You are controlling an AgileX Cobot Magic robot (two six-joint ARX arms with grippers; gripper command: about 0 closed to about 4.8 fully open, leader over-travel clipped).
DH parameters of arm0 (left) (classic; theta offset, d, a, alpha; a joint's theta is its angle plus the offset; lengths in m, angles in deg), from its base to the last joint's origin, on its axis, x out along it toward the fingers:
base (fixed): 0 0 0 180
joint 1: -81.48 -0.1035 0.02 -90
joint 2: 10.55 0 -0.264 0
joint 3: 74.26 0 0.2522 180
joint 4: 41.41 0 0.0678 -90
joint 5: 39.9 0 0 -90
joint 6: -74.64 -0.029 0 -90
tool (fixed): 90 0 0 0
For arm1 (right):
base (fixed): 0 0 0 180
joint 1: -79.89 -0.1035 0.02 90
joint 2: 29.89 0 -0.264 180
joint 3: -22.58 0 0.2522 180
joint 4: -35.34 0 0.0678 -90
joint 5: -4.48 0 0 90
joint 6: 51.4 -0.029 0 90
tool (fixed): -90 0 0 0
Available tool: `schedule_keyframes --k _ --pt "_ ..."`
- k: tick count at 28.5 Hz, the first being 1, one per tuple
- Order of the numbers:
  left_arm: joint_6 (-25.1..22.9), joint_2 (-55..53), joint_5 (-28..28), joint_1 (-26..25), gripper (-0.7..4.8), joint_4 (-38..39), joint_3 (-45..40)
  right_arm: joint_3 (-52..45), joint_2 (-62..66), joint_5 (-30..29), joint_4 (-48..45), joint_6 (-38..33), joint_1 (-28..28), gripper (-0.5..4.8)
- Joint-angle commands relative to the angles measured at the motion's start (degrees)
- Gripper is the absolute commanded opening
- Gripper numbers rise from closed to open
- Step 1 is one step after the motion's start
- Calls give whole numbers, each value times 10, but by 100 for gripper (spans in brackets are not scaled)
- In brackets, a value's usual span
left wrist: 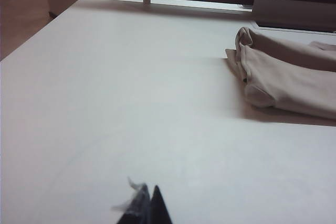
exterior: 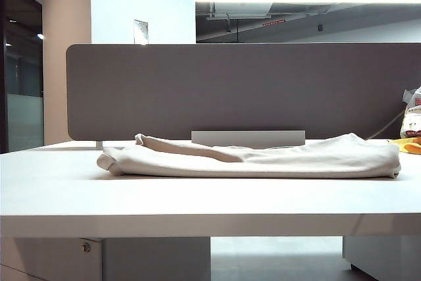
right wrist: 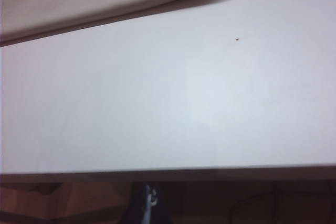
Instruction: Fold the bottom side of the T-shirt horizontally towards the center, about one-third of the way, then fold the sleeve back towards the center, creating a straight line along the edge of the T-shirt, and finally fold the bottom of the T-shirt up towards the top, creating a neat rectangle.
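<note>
Item one: the large plain beige soft-fabric T-shirt (exterior: 263, 157), which we find lying folded into a long low bundle across the middle and right of the white table (exterior: 197, 195), towards its far side, just in front of the grey partition screen (exterior: 237, 90). Its left end (left wrist: 257, 72) is rounded and doubled over; its right end stops just beside the yellow-and-white bag (exterior: 413, 129) at the table's far right edge. We cannot make out the hemmed bottom edge in any view.

Item two: the left gripper (left wrist: 148, 205), seen only in its own wrist view. We note its dark fingertips pressed together, clenched on nothing, with a small pale wisp at the tips that we cannot identify. It hangs over bare table at the near left, well apart from the shirt's left end.

Item three: the right gripper (right wrist: 149, 203), likewise seen only in its own wrist view. Its dark tips are together, grasping nothing, and sit off the table's near edge, well apart from the shirt.

Neither arm shows in the exterior view.
</note>
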Motion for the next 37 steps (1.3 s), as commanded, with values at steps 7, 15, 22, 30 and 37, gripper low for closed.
schedule_keyframes --k 7,15,22,30,37 --pt "0 0 2 0 -5 -3 0 -2 -207 171 14 58 -61 -6" --pt "0 0 2 0 -5 -3 0 -2 -374 223 120 79 -88 -6" --pt "0 0 2 0 -5 -3 0 -2 -374 221 157 79 -84 -6" --pt "0 0 2 0 -5 -3 0 -2 -374 221 157 171 -82 -5" --pt "0 0 2 0 -5 -3 0 -2 -374 221 154 161 -83 -6"
